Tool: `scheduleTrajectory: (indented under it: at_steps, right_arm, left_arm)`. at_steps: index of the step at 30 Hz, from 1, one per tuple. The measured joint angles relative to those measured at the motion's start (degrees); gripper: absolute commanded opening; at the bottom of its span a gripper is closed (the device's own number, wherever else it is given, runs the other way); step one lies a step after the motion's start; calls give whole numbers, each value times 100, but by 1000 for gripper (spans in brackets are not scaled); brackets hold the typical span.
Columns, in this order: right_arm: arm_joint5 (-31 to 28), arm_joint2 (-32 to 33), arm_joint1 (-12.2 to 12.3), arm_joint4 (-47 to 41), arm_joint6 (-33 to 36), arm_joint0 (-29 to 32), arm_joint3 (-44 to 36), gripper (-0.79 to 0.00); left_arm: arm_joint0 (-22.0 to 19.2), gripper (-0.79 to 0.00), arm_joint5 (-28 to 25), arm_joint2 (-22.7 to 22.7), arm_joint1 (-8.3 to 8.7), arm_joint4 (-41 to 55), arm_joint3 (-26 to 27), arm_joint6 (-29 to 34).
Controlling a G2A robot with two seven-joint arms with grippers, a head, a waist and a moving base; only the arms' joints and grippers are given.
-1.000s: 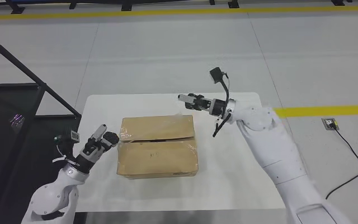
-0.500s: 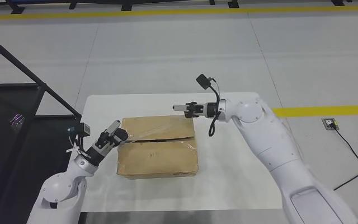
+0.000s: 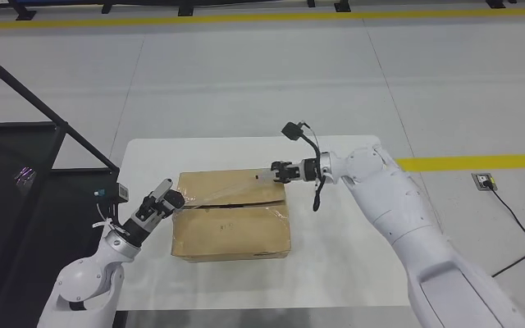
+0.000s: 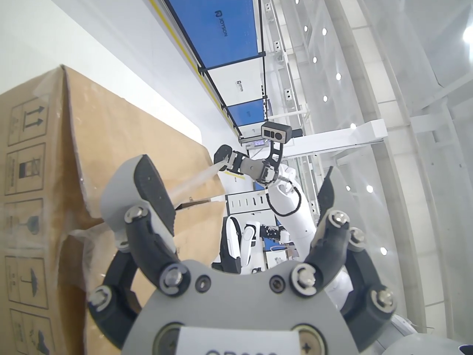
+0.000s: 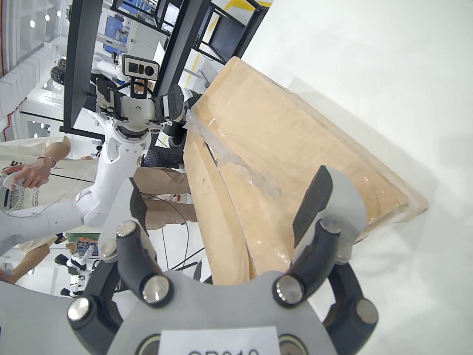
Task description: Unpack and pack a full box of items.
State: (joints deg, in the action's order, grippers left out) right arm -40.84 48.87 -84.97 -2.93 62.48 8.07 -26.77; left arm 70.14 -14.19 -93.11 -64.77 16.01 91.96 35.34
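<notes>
At the centre of the top view, on the white table (image 3: 344,246), sits a brown cardboard box (image 3: 232,215). Its two top flaps are folded down, so what it contains is hidden. The box is a flat oblong whose long axis runs left to right across the frame. The seam between the flaps follows that axis, climbing slightly toward the right, with a thin dark gap along part of it. A strip of clear tape (image 5: 229,160) lies over the seam, wrinkled and partly lifted off the cardboard. The short end face at the left of the frame carries a column of printed handling symbols. The left gripper (image 3: 166,197) is at that left end, level with the seam. Its fingers are spread wide apart and grip nothing, and one pad (image 4: 153,186) sits just beside the loose tape end. The right gripper (image 3: 269,174) is at the upper right corner of the box, over the far flap. Its fingers are likewise parted and hold nothing, and one fingertip (image 5: 319,201) is close above the flap's edge.
</notes>
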Motion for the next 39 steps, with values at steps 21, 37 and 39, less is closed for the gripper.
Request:
scheduleTrajectory:
  at_steps: [21, 37, 39]
  right_arm:
    - [-328, -350, -193, 721, -657, -146, 329, -785]
    - [-356, -232, -106, 622, -551, 34, 52, -785]
    - [-385, -187, -60, 646, -596, 101, -48, -785]
  left_arm:
    - [86, 0, 10, -20, 35, 43, 95, -45]
    - [33, 0, -28, 141, 41, 11, 9, -61]
    - [-3, 0, -25, 187, 40, -16, -29, -69]
